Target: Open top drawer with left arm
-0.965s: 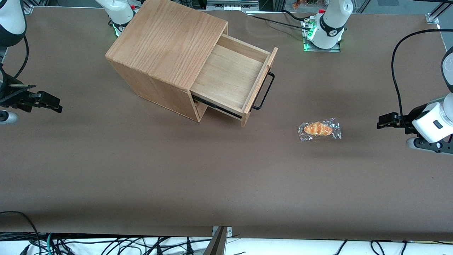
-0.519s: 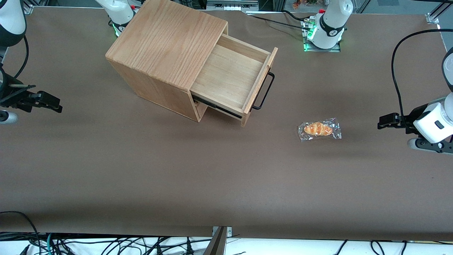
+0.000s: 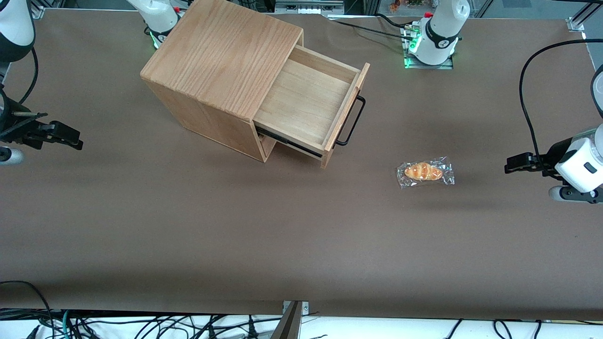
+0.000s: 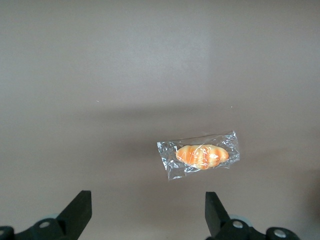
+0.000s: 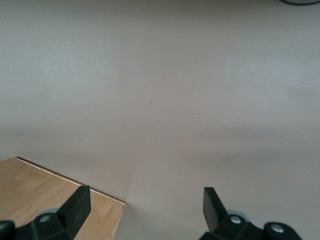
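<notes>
We see the drawer (image 3: pixel 308 101) out, so our gripper (image 3: pixel 516 163) hangs empty, fingers spread, at three o'clock.

left arm (image 3: pixel 580 162): white wrist block | pincer (image 3: pixel 513 164): black | black cable

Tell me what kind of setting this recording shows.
Probably a robotics lab bench: a brown-covered table with bolted-on arm bases, loose cables, and props, an open top drawer and wrapped pastry. The left claw hangs open near the table's end.
</notes>
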